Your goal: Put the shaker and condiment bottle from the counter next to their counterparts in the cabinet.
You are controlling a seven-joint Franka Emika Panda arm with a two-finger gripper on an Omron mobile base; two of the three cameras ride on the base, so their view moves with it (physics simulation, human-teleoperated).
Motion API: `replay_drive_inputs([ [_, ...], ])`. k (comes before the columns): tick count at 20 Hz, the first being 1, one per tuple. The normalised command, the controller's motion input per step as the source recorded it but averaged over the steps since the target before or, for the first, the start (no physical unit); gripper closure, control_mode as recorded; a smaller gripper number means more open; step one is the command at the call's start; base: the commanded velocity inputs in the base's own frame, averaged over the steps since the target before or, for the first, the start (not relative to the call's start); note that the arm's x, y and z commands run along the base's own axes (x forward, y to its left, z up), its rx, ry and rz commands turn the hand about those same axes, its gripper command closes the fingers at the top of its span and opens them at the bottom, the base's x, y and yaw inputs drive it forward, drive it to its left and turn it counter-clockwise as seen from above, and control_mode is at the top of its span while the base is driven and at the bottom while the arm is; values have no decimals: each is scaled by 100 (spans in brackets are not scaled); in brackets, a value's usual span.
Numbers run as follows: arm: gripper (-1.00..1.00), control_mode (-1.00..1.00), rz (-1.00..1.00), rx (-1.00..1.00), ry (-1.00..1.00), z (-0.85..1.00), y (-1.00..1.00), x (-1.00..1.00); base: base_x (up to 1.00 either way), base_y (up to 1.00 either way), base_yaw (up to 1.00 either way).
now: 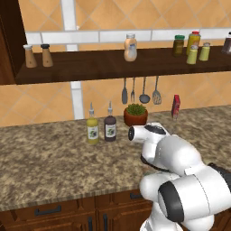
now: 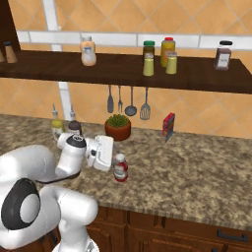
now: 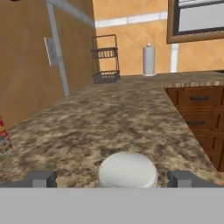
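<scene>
While the arm is bent low over the counter (image 2: 197,162), the scene is laid out as follows, left to right.

Brown shakers: two are set at the upper left of the left base view, on the cabinet (image 1: 90,67).
Spouted bottles: a yellow one (image 1: 92,128) and a dark one (image 1: 110,127) are stood left of centre by the wall.
Gripper (image 2: 119,160): spread wide, its tips are seen apart on either side of the white cap, touching nothing.
Condiment bottle (image 2: 120,169): stood on the counter at centre of the right base view, just beside the hand.
Counterparts: the tan-filled bottle (image 2: 88,50) is placed upper left of centre; two yellow-green shakers (image 2: 148,64) are stood together upper right of it.
</scene>
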Motion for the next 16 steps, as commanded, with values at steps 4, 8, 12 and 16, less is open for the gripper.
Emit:
replay_drive_inputs([
  [4, -100, -100, 0, 0, 0, -16, -2, 41, 0, 0, 0],
  [8, -100, -100, 0, 0, 0, -29, -13, 3, 0, 0, 0],
  [12, -100, -100, -2, 0, 0, -32, -18, -15, 0, 0, 0],
  [16, -100, -100, -12, 0, 0, -35, -25, -48, 0, 0, 0],
])
